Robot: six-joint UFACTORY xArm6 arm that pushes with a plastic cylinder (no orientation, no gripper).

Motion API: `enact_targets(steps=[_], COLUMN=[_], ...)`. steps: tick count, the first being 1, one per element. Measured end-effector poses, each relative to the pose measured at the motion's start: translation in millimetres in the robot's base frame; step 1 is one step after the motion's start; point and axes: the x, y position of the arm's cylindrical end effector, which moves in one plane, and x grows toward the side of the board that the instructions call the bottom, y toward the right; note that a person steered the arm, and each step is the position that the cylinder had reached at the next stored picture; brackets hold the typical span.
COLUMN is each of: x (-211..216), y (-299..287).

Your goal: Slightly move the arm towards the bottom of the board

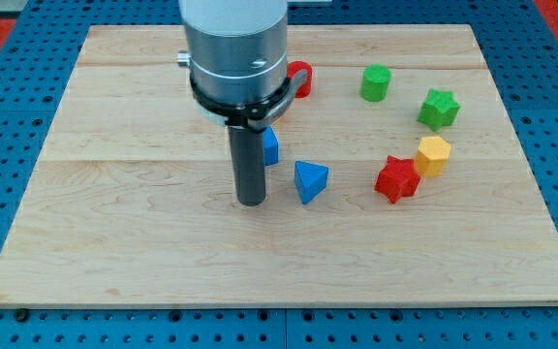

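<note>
1. You are looking at my tip (251, 202) sitting on the wooden board (114, 242), a little toward the view's left of the middle.
2. There is no claw here (just a plain dark rod), so nothing is being held, squeezed or let go.
3. A blue triangle block (309, 180) is sitting just beside my tip, on the view's right. Another blue block (270, 146) is peeking out from behind the rod, so you cannot tell its shape.
4. A red block (300, 79) is half hiding behind the arm near the top edge. A green block (376, 83), a green star block (439, 109), a yellow block (433, 155) and a red star block (396, 179) are sitting toward the right edge.
5. The way down to the bottom edge is looking bare, so a small slide should be safe.
6. What could go wrong: if my tip is drifting right while going down, it may bump the blue triangle block. Going too far is also a mistake, since only a little move is wanted.
</note>
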Motion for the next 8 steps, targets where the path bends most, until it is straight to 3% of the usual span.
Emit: enact_targets(steps=[2, 8], x=[26.3, 42.9], y=[-47.9, -58.1])
